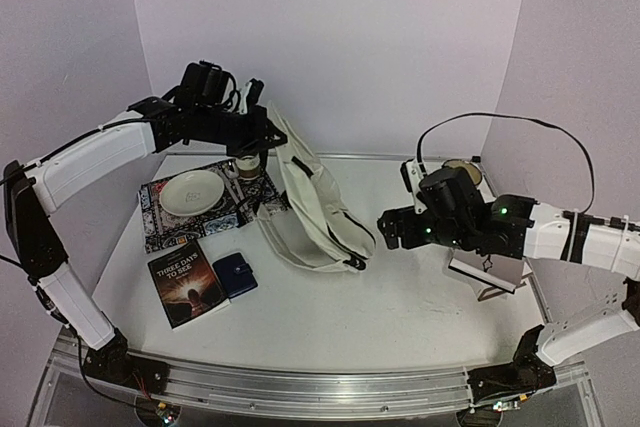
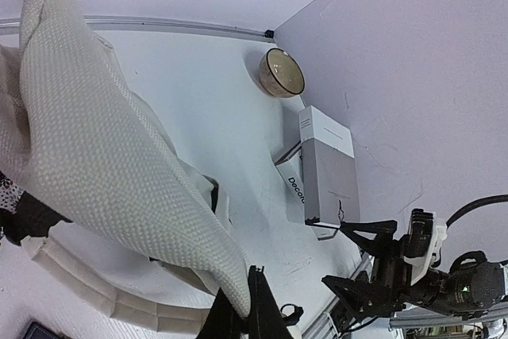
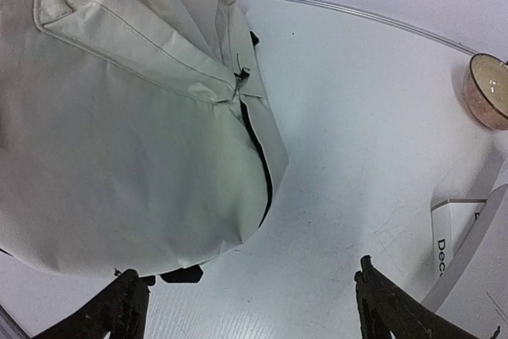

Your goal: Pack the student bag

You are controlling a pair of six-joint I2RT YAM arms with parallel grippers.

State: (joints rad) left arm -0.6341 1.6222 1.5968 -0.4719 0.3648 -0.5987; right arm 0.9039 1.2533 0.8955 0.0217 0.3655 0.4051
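Observation:
The student bag (image 1: 315,202), a cream fabric backpack with black zippers, stands tilted in the middle of the table, its top lifted toward the back left. My left gripper (image 1: 270,137) is shut on the bag's upper edge. In the left wrist view the gripper (image 2: 242,301) pinches a fold of the cream fabric (image 2: 95,132). My right gripper (image 1: 385,227) hovers open just right of the bag's lower end. The right wrist view shows its fingers (image 3: 127,299) spread wide over bare table, with the bag (image 3: 119,117) just beyond them, untouched.
A white plate (image 1: 192,192) lies on a patterned mat, with a cup (image 1: 247,162) behind it. A book (image 1: 187,282) and a blue wallet (image 1: 235,274) lie at the front left. A bowl (image 1: 462,169) and a white box (image 1: 487,275) sit at the right.

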